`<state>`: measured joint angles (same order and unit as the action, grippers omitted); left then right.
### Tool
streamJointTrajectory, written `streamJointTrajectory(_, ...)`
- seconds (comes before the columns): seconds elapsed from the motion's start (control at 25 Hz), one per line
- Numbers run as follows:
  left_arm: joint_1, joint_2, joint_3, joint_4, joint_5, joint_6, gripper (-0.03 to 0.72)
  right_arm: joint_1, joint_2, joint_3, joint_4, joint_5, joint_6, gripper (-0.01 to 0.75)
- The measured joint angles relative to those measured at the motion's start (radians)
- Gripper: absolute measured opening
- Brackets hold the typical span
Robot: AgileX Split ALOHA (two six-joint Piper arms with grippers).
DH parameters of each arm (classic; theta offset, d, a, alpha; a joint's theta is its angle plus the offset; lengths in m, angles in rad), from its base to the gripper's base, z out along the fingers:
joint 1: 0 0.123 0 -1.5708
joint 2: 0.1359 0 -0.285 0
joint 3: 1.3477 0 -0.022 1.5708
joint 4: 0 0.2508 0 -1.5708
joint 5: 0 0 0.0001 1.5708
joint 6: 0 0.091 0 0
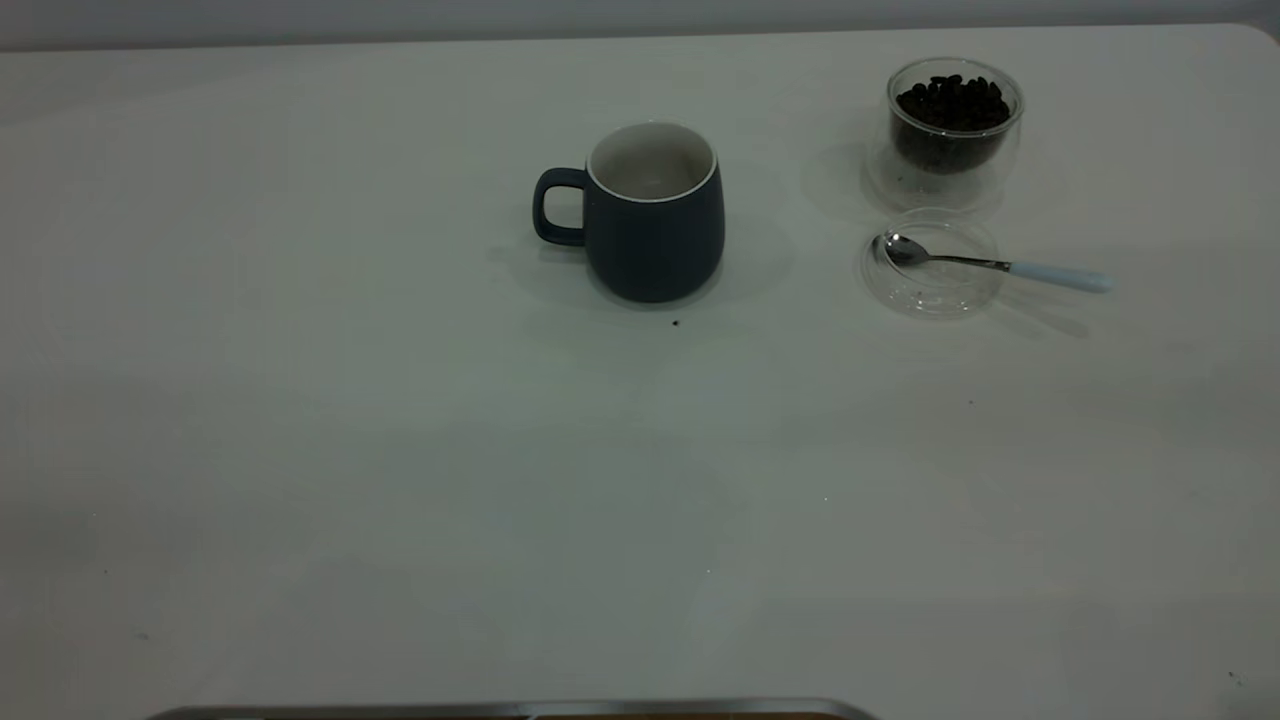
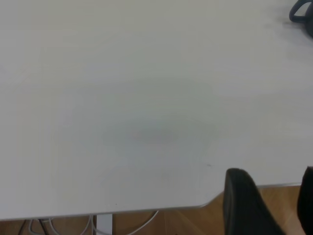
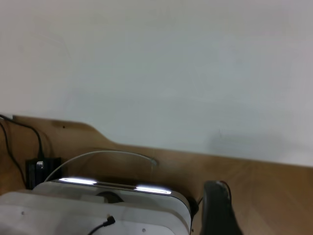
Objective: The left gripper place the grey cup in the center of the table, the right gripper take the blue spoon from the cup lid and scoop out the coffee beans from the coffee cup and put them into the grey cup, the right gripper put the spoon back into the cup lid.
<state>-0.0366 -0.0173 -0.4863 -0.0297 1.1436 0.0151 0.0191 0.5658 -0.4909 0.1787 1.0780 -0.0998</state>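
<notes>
The grey cup (image 1: 655, 225), a dark mug with a white inside, stands upright near the table's middle with its handle to the left; its handle shows in the left wrist view (image 2: 301, 12). The glass coffee cup (image 1: 952, 130) with coffee beans stands at the back right. The blue-handled spoon (image 1: 1000, 265) lies with its bowl in the clear cup lid (image 1: 932, 290) in front of it. Neither arm shows in the exterior view. My left gripper (image 2: 276, 205) is half open, off the table's edge. My right gripper (image 3: 217, 208) hangs off the table over the wooden floor.
A stray bean (image 1: 676, 323) lies just in front of the mug. The white table (image 1: 400, 480) fills the exterior view. A white device (image 3: 98, 210) and cables sit below the table edge in the right wrist view.
</notes>
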Motion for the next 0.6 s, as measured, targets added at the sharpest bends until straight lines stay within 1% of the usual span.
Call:
streamJointTrajectory(0.16,0.000,0.000,0.000,0.000,0.000,0.000,0.337,0.002,-0.198,0.016,-0.010,0.014,0.002,0.493)
streamJointTrajectory(0.28,0.000,0.000,0.000,0.000,0.000,0.000,0.337,0.025,-0.307,0.016,-0.014,0.021,0.002,0.487)
streamJointTrajectory(0.4,0.000,0.000,0.000,0.000,0.000,0.000,0.337,0.040,-0.394,0.019,-0.016,0.029,0.002,0.479)
streamJointTrajectory(0.6,0.000,0.000,0.000,0.000,0.000,0.000,0.337,0.040,-0.520,0.019,-0.016,0.037,0.002,0.468)
